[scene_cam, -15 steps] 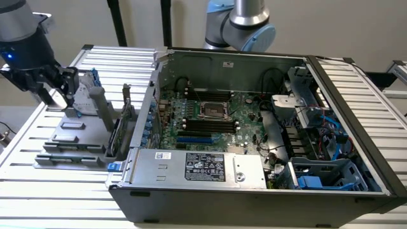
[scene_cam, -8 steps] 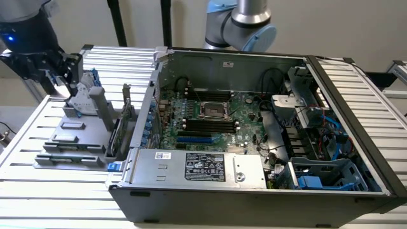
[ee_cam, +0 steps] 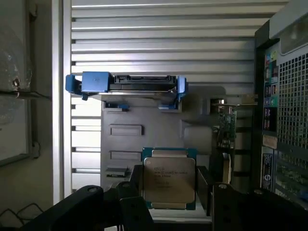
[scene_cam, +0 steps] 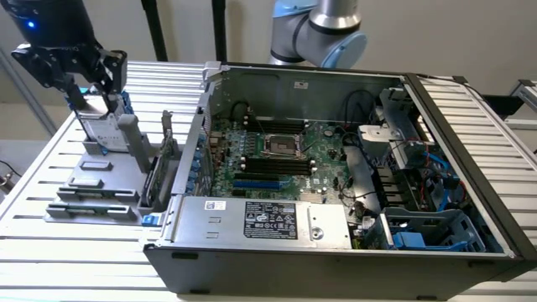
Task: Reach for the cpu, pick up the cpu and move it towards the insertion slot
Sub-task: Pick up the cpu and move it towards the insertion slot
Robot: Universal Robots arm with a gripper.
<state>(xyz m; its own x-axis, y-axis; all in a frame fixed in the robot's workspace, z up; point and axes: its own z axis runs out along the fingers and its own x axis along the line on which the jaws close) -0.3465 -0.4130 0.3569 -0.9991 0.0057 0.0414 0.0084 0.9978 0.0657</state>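
The cpu [ee_cam: 169, 180], a flat square chip with a silvery top and a blue-green rim, sits between my gripper's [ee_cam: 169, 195] dark fingers [ee_cam: 135, 190], which press on its two sides. It hangs above the grey fixture [ee_cam: 144, 130]. In the exterior view my gripper [scene_cam: 94, 94] is high at the exterior view's left, over the fixture [scene_cam: 92, 189] and just above the upright hard drive [scene_cam: 105, 129]. The insertion slot [scene_cam: 283, 146], a square socket with a silver frame and dark centre, lies on the motherboard inside the open computer case [scene_cam: 336, 251], well off to the exterior view's right of my gripper.
The hard drive with blue rails [ee_cam: 126, 84] stands in the fixture beside the cpu. A green expansion card [ee_cam: 226, 125] stands upright between the fixture and the case wall [ee_cam: 288, 120]. Black memory slots [scene_cam: 273, 167], cables and a drive cage [scene_cam: 436, 229] crowd the case. A slatted metal table [scene_cam: 50, 251] lies beneath.
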